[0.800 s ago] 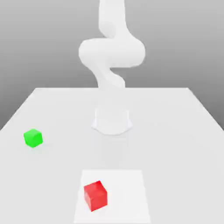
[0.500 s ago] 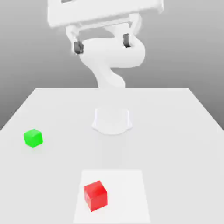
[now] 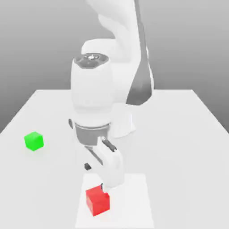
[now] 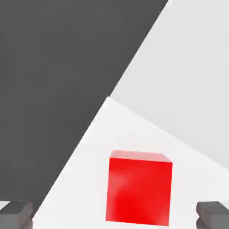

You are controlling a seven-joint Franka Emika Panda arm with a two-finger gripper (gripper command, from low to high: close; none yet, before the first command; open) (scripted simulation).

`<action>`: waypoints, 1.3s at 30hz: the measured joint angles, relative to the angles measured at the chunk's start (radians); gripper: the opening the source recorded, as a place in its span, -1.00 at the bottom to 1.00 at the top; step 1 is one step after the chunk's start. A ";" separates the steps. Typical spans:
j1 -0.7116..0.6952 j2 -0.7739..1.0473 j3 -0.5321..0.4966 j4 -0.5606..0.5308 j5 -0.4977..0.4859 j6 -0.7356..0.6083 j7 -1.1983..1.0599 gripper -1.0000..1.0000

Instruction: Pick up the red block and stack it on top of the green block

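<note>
**simfan_22:** Plain grey backdrop, white counter, with a slightly brighter square patch at the near edge. Why is the arm hanging so low over that patch?

**blockstacker:** It's lining up the pick, I'd say. The tool is sitting just above and behind the red block, fingers spread as wide as they go and gripping nothing. In the hand view the two grey fingertips are flanking the red block with clear gaps either side, so it isn't touching yet.

**simfan_22:** And the green block?

**blockstacker:** Resting well apart, toward the exterior view's left, untouched. That's the stacking target, so it's just waiting there.

**simfan_22:** How's the red one looking?

**blockstacker:** Small bright matte cube, plain faces, turned slightly on the patch. It's looking narrower than the finger gap, so it should fit.
</note>
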 joint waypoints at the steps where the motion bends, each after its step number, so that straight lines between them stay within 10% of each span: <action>1: 0.004 0.036 -0.005 0.004 -0.007 0.029 0.009 0.00; 3: 0.011 0.109 -0.015 0.013 -0.016 0.090 0.019 0.00; 4: 0.014 0.140 -0.019 0.018 -0.019 0.116 0.022 -1.00; 17: -0.007 -0.035 -0.015 -0.014 0.004 -0.026 -0.008 -1.00; 39: -0.641 -0.396 -0.437 -0.284 -0.173 -0.108 -0.438 -1.00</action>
